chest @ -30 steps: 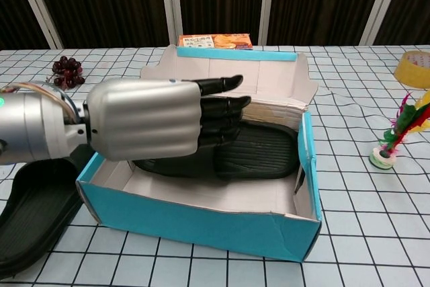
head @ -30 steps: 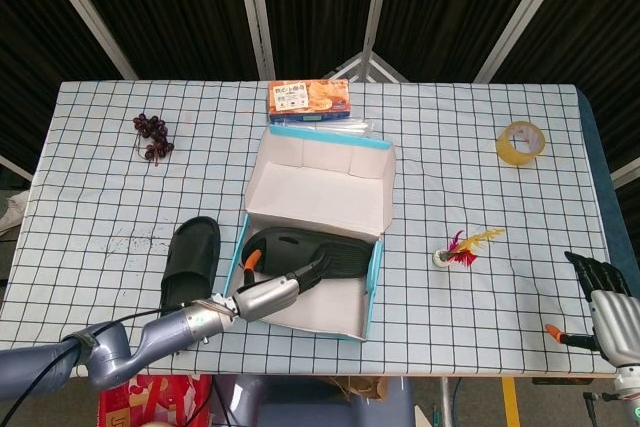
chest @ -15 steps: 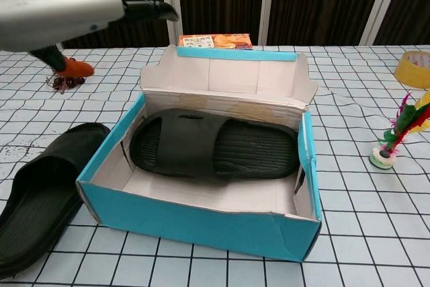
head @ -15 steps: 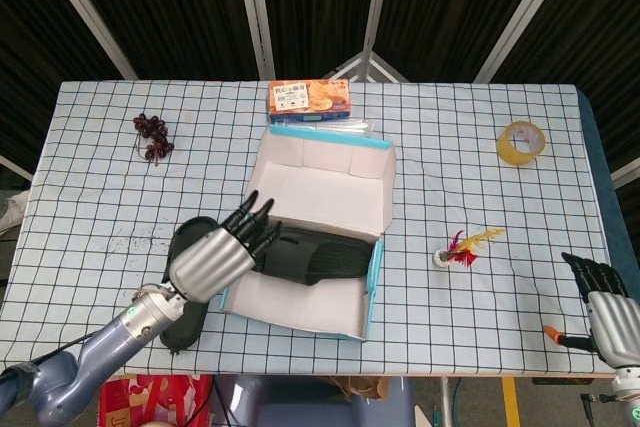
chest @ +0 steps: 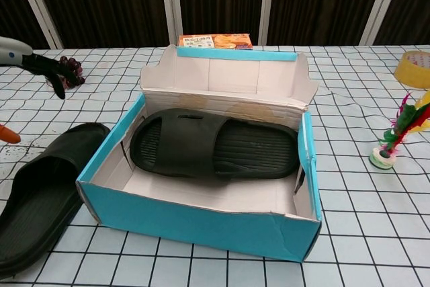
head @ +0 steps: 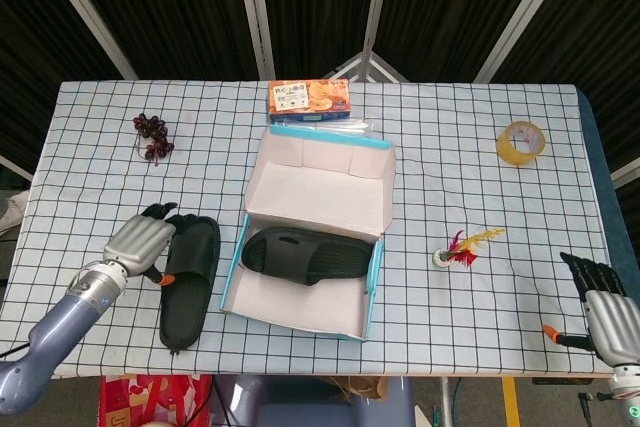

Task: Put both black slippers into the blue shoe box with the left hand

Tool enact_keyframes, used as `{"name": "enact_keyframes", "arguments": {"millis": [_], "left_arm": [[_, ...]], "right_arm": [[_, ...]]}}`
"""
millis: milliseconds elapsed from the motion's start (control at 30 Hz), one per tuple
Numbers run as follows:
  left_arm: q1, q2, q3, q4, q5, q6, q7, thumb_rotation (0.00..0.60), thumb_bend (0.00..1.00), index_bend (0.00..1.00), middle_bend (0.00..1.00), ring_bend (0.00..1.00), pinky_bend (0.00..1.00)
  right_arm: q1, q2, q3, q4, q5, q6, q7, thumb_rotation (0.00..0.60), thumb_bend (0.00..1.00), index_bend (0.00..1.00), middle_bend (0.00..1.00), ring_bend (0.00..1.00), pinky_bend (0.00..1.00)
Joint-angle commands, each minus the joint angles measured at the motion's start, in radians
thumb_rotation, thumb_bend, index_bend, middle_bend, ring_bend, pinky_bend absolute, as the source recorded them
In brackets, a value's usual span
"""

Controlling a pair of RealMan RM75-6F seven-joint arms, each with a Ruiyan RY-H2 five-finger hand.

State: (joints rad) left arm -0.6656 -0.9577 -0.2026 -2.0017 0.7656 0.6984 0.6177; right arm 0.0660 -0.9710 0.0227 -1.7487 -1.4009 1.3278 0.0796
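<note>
One black slipper (head: 305,256) (chest: 213,144) lies flat inside the blue shoe box (head: 375,272) (chest: 201,223), whose lid stands open at the back. The second black slipper (head: 189,282) (chest: 41,196) lies on the table just left of the box. My left hand (head: 143,243) (chest: 41,66) hovers at that slipper's left edge, fingers apart and holding nothing. My right hand (head: 603,297) hovers at the table's front right corner, away from both slippers, with its fingers apart.
A bunch of dark grapes (head: 152,135) lies at the back left. An orange snack box (head: 309,99) (chest: 215,41) stands behind the shoe box. A yellow tape roll (head: 522,141) (chest: 414,68) and a feathered shuttlecock (head: 461,249) (chest: 396,132) sit to the right.
My left hand has moved away from the shoe box, leaving the slipper inside, and swung left to the second slipper on the table. The right hand has barely moved.
</note>
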Motion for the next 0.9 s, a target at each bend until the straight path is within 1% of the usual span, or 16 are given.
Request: {"name": "enact_keyframes", "arguments": {"millis": [33, 167, 367, 567, 900], "left_arm": [[-0.076, 0.024, 0.052, 0.038, -0.09, -0.058, -0.03, 0.577, 0.16, 0.12, 0.19, 0.0, 0.08], [-0.125, 0.002, 0.094, 0.067, -0.131, -0.054, -0.025, 0.572, 0.16, 0.12, 0.19, 0.0, 0.08], [-0.188, -0.059, 0.131, 0.138, -0.177, -0.054, -0.039, 0.573, 0.15, 0.1, 0.18, 0.0, 0.06], [-0.259, -0.113, 0.181, 0.195, -0.21, -0.072, -0.018, 0.574, 0.15, 0.1, 0.17, 0.0, 0.05], [-0.356, -0.178, 0.25, 0.245, -0.266, -0.09, -0.008, 0.582, 0.15, 0.09, 0.18, 0.0, 0.05]], "right_arm": [[0.001, 0.0, -0.001, -0.001, -0.001, -0.002, -0.002, 0.6, 0.16, 0.05, 0.11, 0.08, 0.04], [0.001, 0.001, -0.001, -0.001, 0.0, -0.002, -0.001, 0.6, 0.16, 0.05, 0.11, 0.08, 0.04], [0.004, 0.0, -0.001, -0.001, 0.004, -0.009, -0.007, 0.6, 0.16, 0.05, 0.11, 0.08, 0.04], [0.006, -0.001, 0.0, -0.004, 0.013, -0.012, -0.017, 0.6, 0.16, 0.05, 0.11, 0.08, 0.04], [0.008, 0.002, 0.003, -0.01, 0.032, -0.022, -0.028, 0.6, 0.16, 0.05, 0.11, 0.08, 0.04]]}}
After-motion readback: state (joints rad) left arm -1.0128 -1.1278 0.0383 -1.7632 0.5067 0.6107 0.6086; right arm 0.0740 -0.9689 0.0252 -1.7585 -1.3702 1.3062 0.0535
